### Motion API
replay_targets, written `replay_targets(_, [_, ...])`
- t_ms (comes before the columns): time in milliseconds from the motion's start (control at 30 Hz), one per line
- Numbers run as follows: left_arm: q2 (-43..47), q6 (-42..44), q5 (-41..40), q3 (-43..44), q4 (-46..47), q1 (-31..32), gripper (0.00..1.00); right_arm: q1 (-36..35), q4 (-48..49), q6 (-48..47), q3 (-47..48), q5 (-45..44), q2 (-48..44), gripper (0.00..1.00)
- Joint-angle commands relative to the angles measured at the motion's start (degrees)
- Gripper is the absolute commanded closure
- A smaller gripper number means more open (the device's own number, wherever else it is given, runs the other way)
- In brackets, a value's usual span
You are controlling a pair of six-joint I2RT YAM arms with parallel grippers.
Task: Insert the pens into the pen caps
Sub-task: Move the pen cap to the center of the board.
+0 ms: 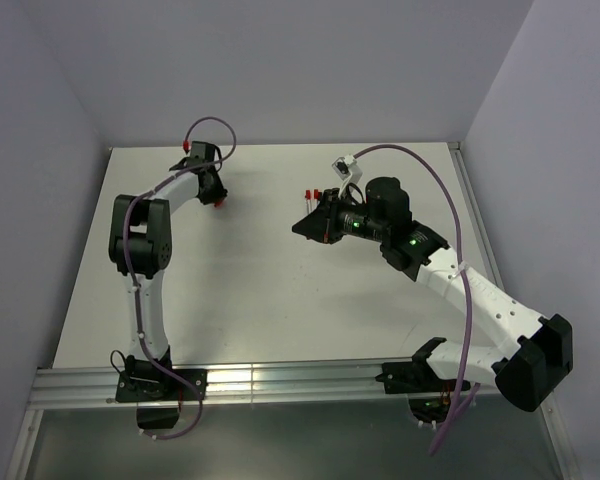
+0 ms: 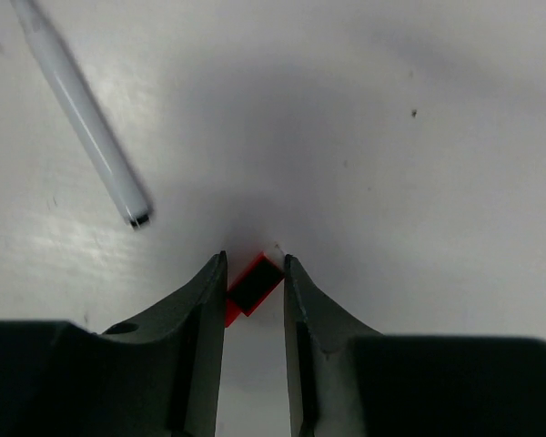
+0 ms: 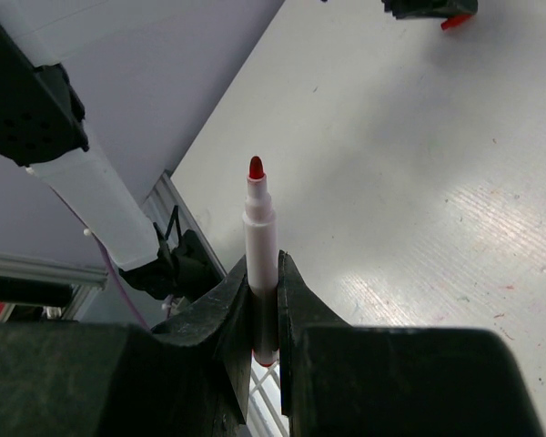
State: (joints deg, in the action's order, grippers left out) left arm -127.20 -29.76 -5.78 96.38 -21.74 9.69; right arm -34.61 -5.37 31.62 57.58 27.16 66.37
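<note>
The right gripper (image 3: 262,273), well to the right of the left gripper (image 2: 255,261), is clamping a white pen (image 3: 260,232), its red tip pointing roughly upward. The left gripper's narrowed jaws are pinching a red cap (image 2: 253,289) lying askew between them.

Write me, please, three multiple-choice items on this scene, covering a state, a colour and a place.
1. The right pincer is:
A) wide open
B) shut on a pen
C) shut on nothing

2. That pen's tip is:
A) red
B) black
C) blue

3. The red cap lies:
A) on that pen
B) in the right pincer
C) between the left pincer's fingers

Answers:
1 B, its fingers clamp the barrel.
2 A, the bare tip shows red.
3 C, the two fingers flank it.
</note>
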Motion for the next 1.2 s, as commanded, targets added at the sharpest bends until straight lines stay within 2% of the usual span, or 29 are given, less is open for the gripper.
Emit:
replay_targets(0, [4.2, -8.5, -5.0, -5.3, -3.7, 3.0, 0.73, 0.3, 2.9, -0.8, -0.3, 1.4, -1.9, 1.00])
replay_targets(200, [8.9, -13.0, -6.0, -11.8, -2.0, 5.2, 0.69, 0.3, 2.9, -0.9, -0.5, 1.5, -2.5, 1.00])
replay_targets(333, [11.5, -15.2, -6.6, -15.9, -0.6, 6.1, 0.63, 0.3, 2.9, -0.9, -0.5, 1.6, -2.5, 1.00])
replay_targets(667, [13.3, -14.3, -7.0, -17.2, 0.0, 7.2, 0.48, 0.3, 2.8, -1.1, -0.4, 1.2, -2.3, 1.00])
replay_targets(900, [13.1, -11.4, -8.5, -15.9, -2.4, 7.2, 0.57, 0.3, 2.7, -1.1, -0.4, 1.2, -2.1, 1.00])
replay_targets(1100, [11.6, -5.4, -6.9, -13.8, -4.0, 7.2, 0.57, 0.3, 2.9, -1.0, -0.4, 1.2, -1.9, 1.00])
replay_targets(1167, [10.6, -3.8, -6.6, -12.1, -5.9, 7.2, 0.60, 0.3, 2.9, -1.0, -0.5, 1.1, -2.0, 1.00])
